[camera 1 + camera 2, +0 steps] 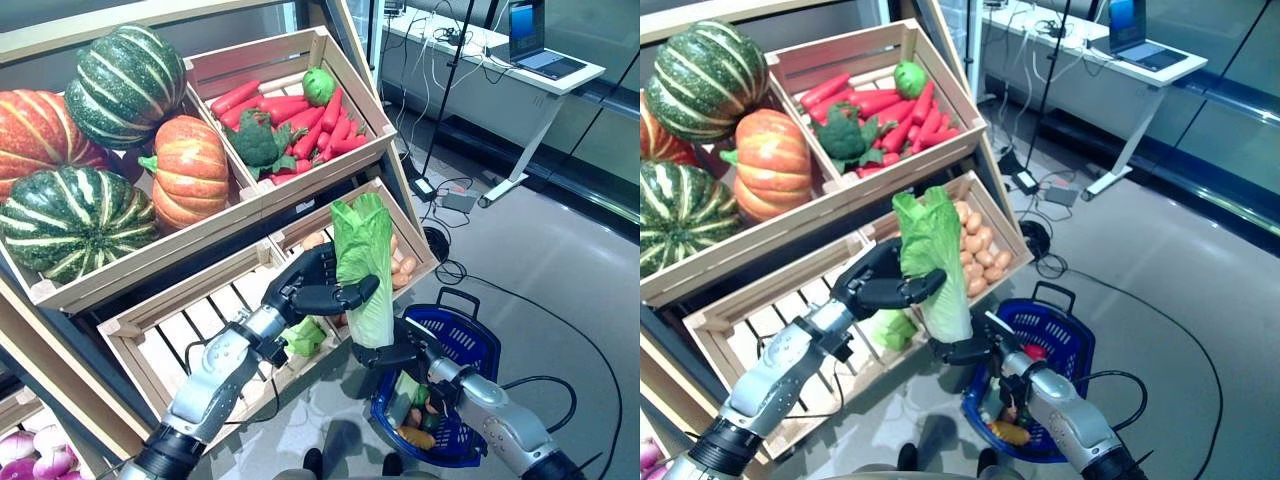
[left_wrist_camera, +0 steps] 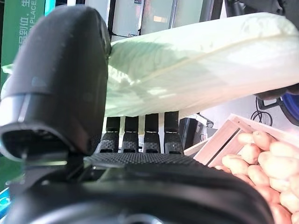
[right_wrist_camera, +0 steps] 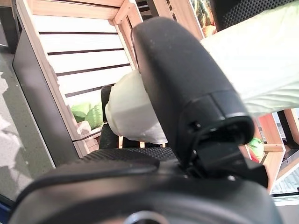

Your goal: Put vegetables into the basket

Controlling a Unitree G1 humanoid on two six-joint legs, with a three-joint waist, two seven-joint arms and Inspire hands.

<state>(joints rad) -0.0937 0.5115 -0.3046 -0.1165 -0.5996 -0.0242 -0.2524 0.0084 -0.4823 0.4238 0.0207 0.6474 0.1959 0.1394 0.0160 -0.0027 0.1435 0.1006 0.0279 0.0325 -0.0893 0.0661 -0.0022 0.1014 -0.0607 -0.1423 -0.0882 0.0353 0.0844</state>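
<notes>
A long pale-green napa cabbage [image 1: 362, 265] stands upright in the air in front of the potato crate. My left hand [image 1: 310, 290] is shut on its middle, with the thumb [image 2: 60, 79] over the leaf and the fingers [image 2: 140, 135] behind it. My right hand [image 1: 395, 352] is shut on the white stem end [image 3: 133, 114], thumb [image 3: 187, 88] on top. The blue basket [image 1: 480, 340] sits on the floor just right of and below the cabbage. It holds several vegetables.
The shelf holds crates of pumpkins [image 1: 185, 170], carrots and broccoli [image 1: 300, 115], and potatoes [image 1: 980, 245]. A slatted crate [image 1: 190, 335] holds one green vegetable [image 1: 305, 337]. A desk with a laptop [image 1: 535, 50] stands at the back right, with cables on the floor.
</notes>
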